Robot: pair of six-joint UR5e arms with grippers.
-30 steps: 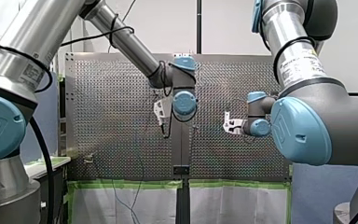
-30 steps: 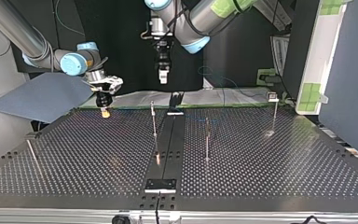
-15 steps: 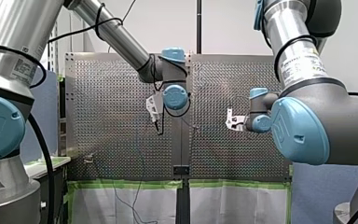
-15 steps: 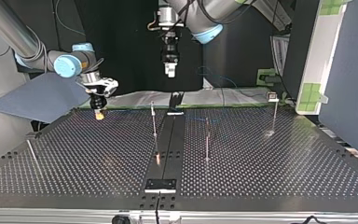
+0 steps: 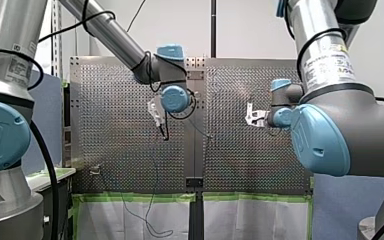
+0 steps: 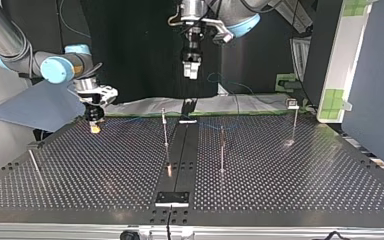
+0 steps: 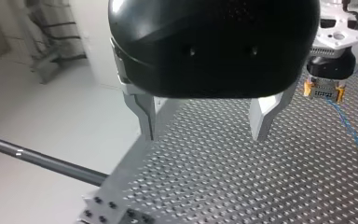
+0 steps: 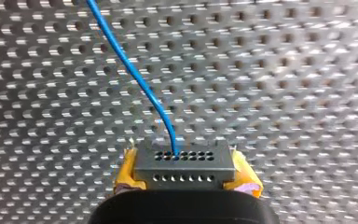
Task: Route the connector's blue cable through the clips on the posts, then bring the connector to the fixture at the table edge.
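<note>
The right gripper [image 8: 186, 181] is clamping the small, rigid connector [image 8: 185, 161], with the thin, limp blue cable [image 8: 130, 70] trailing ahead of it, probably best pinched near the connector; the left gripper [image 7: 209, 123] is hanging spread, empty.

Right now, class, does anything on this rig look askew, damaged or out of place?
Nothing stands out. The connector sits square in the right hand, the cable leaves it in a smooth curve, the middle posts stand upright, and the left hand is open and empty.
</note>
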